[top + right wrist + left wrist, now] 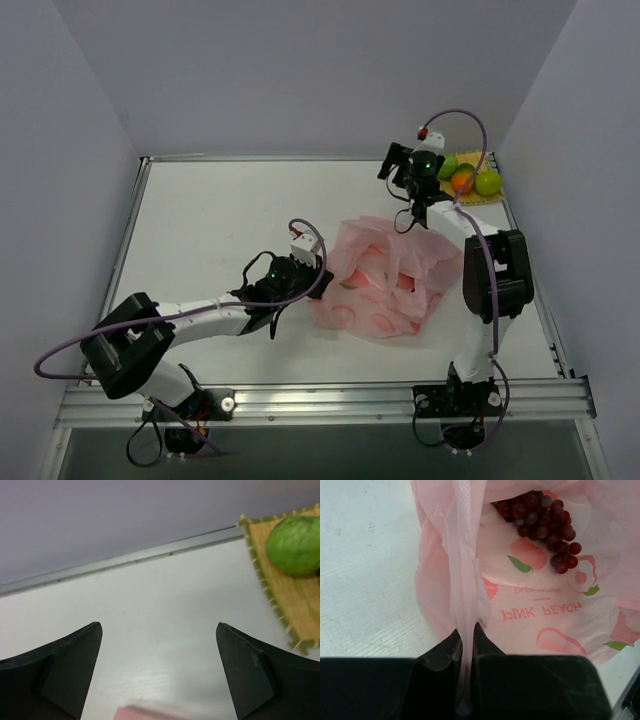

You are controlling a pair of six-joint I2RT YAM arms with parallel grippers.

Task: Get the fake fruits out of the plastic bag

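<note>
— What have you got on the left side?
— My left gripper (466,632) has its jaws pinched together on the plastic bag (540,610). A thin handle strip (462,555) of the pink film runs straight down between the fingers. The bag lies crumpled on the table (230,230), about mid-table and towards the right arm, with its mouth gaping at my wrist camera.
— Anything inside it?
— A dark red-purple grape bunch (542,522) lies deep in the bag, on the inner film above a printed peach and the mirrored "PINK PEACH" lettering. From above I only see pink and greenish shapes through the plastic, and I can't tell prints from fruit there.
— And the right?
— My right gripper (159,626) is up by the far right corner, jaws wide apart and holding nothing, with table surface showing between them. Just beside it is the yellow woven mat (290,595), carrying a green round fruit (295,545). The top view shows an orange fruit (462,180) touching a second green fruit (488,183) on the same mat, apart from the bag
</note>
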